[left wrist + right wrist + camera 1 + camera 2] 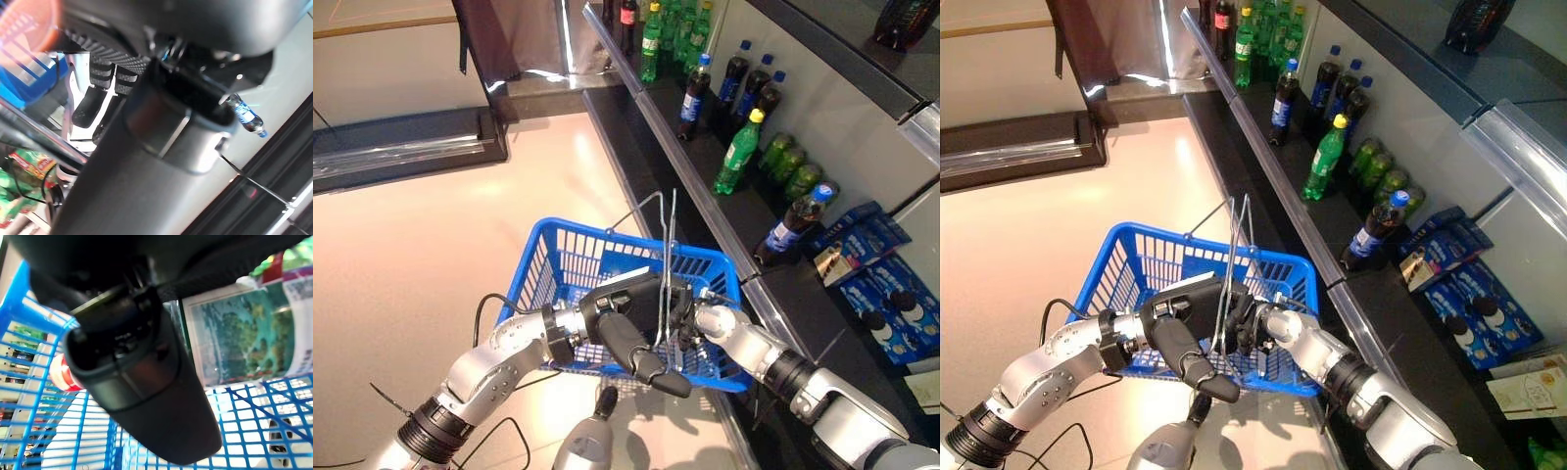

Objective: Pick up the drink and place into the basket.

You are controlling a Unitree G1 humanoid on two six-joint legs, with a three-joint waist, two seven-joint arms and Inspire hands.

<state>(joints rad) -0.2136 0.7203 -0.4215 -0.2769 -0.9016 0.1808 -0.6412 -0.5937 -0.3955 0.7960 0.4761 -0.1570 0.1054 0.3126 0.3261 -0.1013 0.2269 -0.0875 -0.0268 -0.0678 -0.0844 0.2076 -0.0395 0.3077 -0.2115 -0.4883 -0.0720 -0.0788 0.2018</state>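
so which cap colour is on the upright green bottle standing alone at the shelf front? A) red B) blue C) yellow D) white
C: the green bottle standing alone near the front of the shelf has a yellow cap, while the dark bottles behind it have blue caps.

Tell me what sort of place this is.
Probably a shop aisle: a long shelf stocked with rows of drink bottles and boxed snacks, and a blue shopping basket beside it.

Right hand [690, 318] fingers hidden behind left hand [626, 328]; basket [548, 264] near wall blocked by both.
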